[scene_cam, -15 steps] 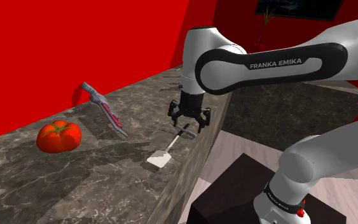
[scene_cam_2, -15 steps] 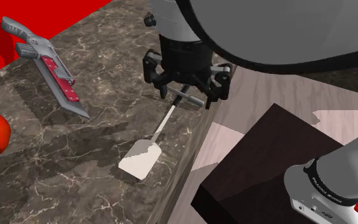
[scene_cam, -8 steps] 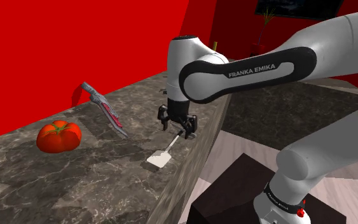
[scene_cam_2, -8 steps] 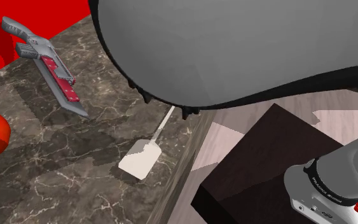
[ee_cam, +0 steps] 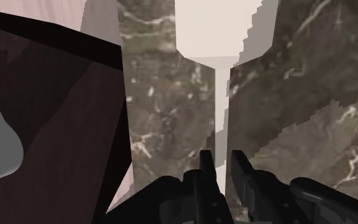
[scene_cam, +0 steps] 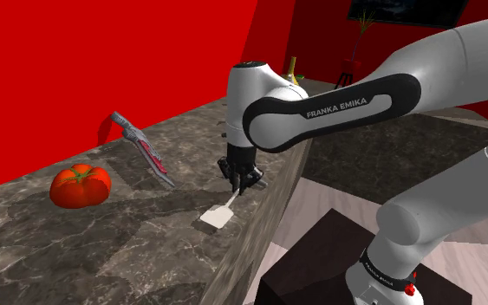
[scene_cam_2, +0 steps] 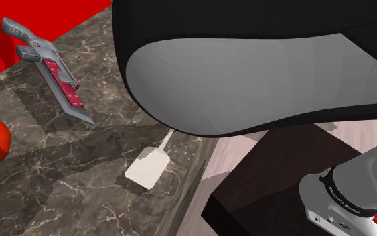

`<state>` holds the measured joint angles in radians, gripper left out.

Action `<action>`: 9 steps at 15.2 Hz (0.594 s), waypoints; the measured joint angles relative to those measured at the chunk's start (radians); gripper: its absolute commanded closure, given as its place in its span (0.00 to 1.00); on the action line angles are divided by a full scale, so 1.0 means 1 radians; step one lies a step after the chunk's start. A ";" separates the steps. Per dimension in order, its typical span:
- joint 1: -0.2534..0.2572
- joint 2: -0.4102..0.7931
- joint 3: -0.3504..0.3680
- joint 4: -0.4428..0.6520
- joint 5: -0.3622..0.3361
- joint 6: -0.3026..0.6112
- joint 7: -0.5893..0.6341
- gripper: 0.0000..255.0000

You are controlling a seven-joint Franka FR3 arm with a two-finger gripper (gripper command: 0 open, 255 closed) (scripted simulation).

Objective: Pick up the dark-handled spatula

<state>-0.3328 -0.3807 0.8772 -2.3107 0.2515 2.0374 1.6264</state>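
1. A bright red wall (scene_cam: 103,52) backs a dark, veined marble countertop (scene_cam: 77,243); beside the counter there is pale floor (scene_cam: 272,256) and the dark box stand (scene_cam: 311,269)
2. The spatula (scene_cam: 217,216) lies flat on the counter close to the edge that faces the stand, with its pale, squarish blade pointing away from the gripper (scene_cam: 240,180)
3. In the second exterior view the blade (scene_cam_2: 148,167) and a short piece of the thin shaft are visible, while the rest runs under the bulk of the white arm (scene_cam_2: 260,60)
4. The gripper is down at counter level over the spatula's handle end, which the hand hides, though the earlier views show it dark
5. In the wrist view the two black fingers (ee_cam: 204,172) stand narrowly apart with the pale shaft between them, not yet pinching it, and the blade (ee_cam: 212,28) lies straight ahead of the gripper (ee_cam: 222,162)
6. A red tomato (scene_cam: 81,185) sits well apart from the spatula, towards the shoulder view's left
7. A grey-and-red hand tool (scene_cam: 142,152) lies between the tomato and the spatula, nearer the wall, touching neither
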 measured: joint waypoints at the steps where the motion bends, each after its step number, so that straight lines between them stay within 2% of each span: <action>1: 0.000 0.000 0.000 0.000 0.000 0.000 0.000 1.00; 9: 0.003 -0.008 -0.008 0.008 0.003 -0.015 -0.005 1.00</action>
<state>-0.3301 -0.3891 0.8691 -2.3026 0.2540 2.0219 1.6217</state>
